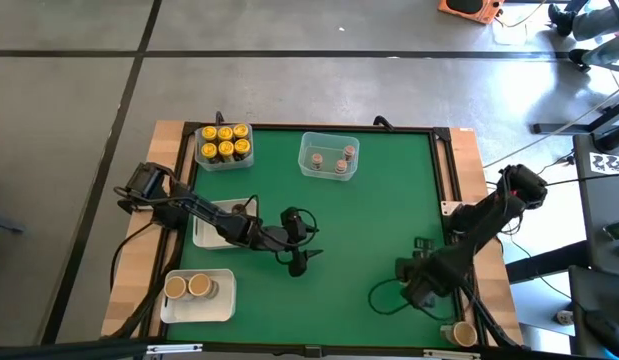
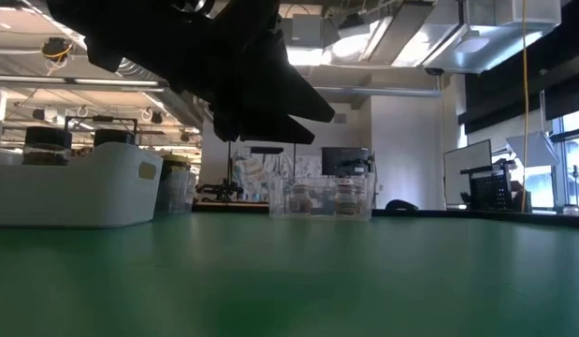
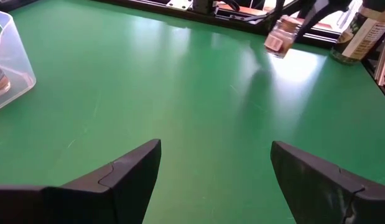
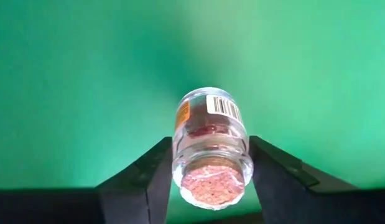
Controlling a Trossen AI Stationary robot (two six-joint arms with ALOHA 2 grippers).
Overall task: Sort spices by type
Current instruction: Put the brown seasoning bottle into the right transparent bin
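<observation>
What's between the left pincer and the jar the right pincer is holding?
Only bare green mat, as the left wrist view shows: the open left pincer faces the jar across it, held in the right pincer.

Overhead, table-level, two wrist views

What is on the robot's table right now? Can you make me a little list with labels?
right gripper: shut on a pink-topped spice jar, near the table's front right
left gripper: open, empty, over mid-table
yellow-lid jars: six in a clear tub, back left
clear tub: a few jars, back middle
white tray: two tan-lid jars, front left
</observation>
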